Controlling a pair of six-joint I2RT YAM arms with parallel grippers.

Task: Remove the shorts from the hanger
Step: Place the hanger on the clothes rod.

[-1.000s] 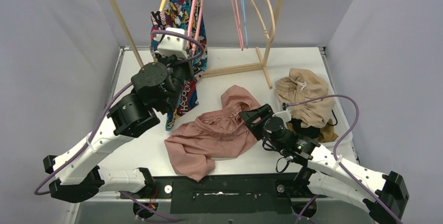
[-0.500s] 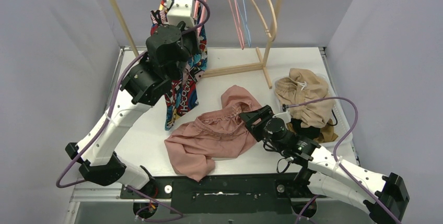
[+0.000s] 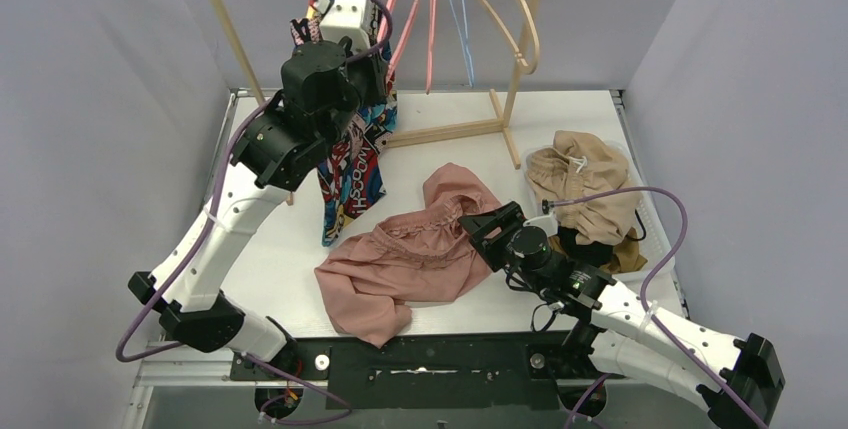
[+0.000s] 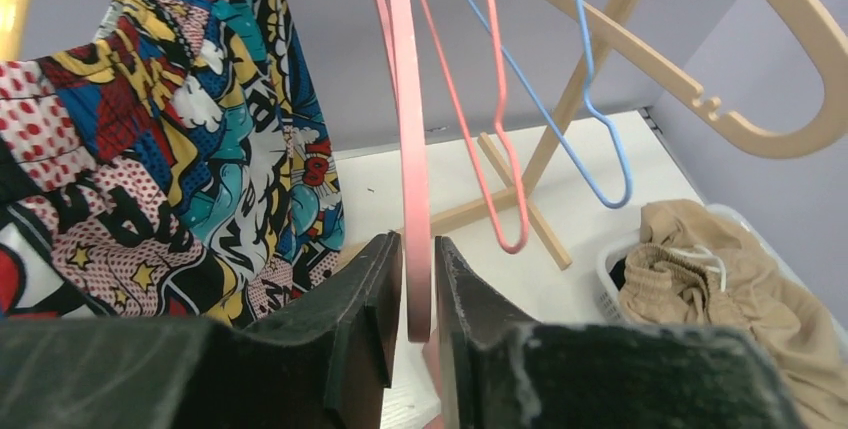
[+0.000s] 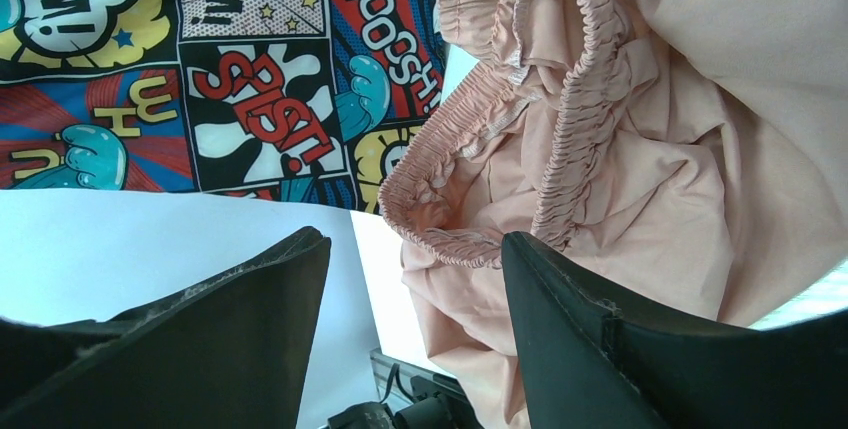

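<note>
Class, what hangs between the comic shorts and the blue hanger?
Pink hangers, one clamped in the left tool; the left wrist view shows this.

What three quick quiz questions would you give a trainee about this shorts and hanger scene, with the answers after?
1. True or false: the left end effector is shut on the thin pink plastic hanger.
2. Where do the dusty pink cloth shorts lie? A hanging up; B on the white table; C clamped in an end effector.
3. Which shorts hang above the table?
Key: 1 true. 2 B. 3 the multicoloured comic-print cloth shorts.
</note>
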